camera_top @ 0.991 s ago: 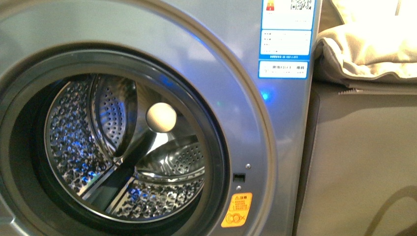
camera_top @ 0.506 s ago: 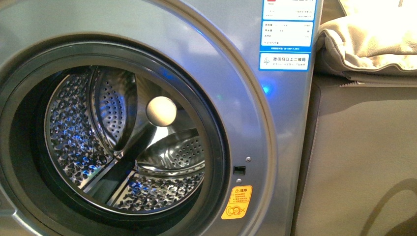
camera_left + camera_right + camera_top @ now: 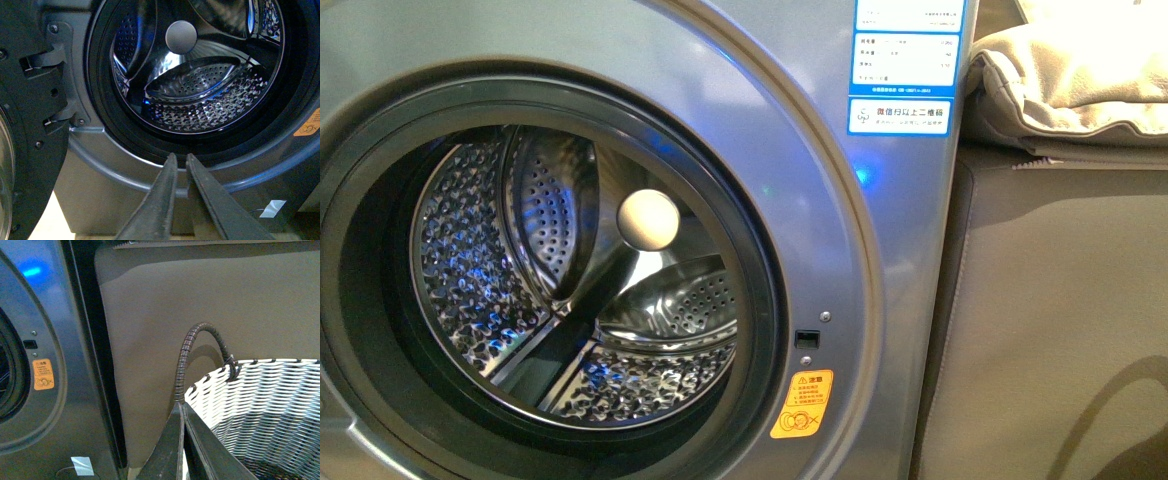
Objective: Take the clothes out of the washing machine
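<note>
The silver-grey washing machine [image 3: 820,200] fills the front view with its door open. Its perforated steel drum [image 3: 570,300] shows no clothes; the navy garments are out of view. In the left wrist view my left gripper [image 3: 179,158] is shut and empty, its tips just below the lower rim of the machine's mouth [image 3: 150,160]; the drum [image 3: 200,95] lies beyond. The open door [image 3: 25,125] is beside it. In the right wrist view my right gripper [image 3: 181,405] is shut and empty, over the rim of the grey-and-white woven basket [image 3: 260,405], beside the machine [image 3: 45,390].
A dark handle loop [image 3: 192,350] rises from the basket's rim close to my right fingertips. A grey-brown padded surface [image 3: 1060,320] stands right of the machine, with beige folded fabric [image 3: 1080,80] on top. The inner wall of the basket is plainly visible.
The front view has drifted a little: the machine's stickers sit slightly higher and sharper in the picture. The drum looks the same.
</note>
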Controlling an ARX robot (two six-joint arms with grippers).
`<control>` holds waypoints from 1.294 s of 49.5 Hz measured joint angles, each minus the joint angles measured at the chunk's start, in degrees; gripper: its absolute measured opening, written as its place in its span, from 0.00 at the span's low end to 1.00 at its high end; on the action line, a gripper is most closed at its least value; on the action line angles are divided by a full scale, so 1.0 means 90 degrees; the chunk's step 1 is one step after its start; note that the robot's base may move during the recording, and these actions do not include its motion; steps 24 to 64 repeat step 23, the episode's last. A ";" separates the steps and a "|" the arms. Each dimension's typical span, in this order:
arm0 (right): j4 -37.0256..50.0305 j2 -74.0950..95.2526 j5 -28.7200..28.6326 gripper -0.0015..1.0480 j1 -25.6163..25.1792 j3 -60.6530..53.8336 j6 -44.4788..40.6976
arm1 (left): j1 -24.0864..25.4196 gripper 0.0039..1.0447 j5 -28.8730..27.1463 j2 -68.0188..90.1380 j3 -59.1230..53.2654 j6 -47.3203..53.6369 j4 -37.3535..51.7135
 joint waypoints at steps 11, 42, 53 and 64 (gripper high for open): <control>0.0000 0.0000 0.0000 0.35 0.0000 0.0000 -0.0005 | 0.0000 0.48 0.0000 0.0000 0.0000 0.0000 0.0000; 0.0000 0.0000 0.0000 0.74 0.0000 0.0000 -0.0007 | 0.0000 0.88 0.0000 0.0000 0.0000 0.0000 0.0000; 0.0000 0.0000 0.0000 0.74 0.0000 0.0000 -0.0007 | 0.0000 0.88 0.0000 0.0000 0.0000 0.0000 0.0000; 0.0000 0.0000 0.0000 0.74 0.0000 0.0000 -0.0007 | 0.0000 0.88 0.0000 0.0000 0.0000 0.0000 0.0000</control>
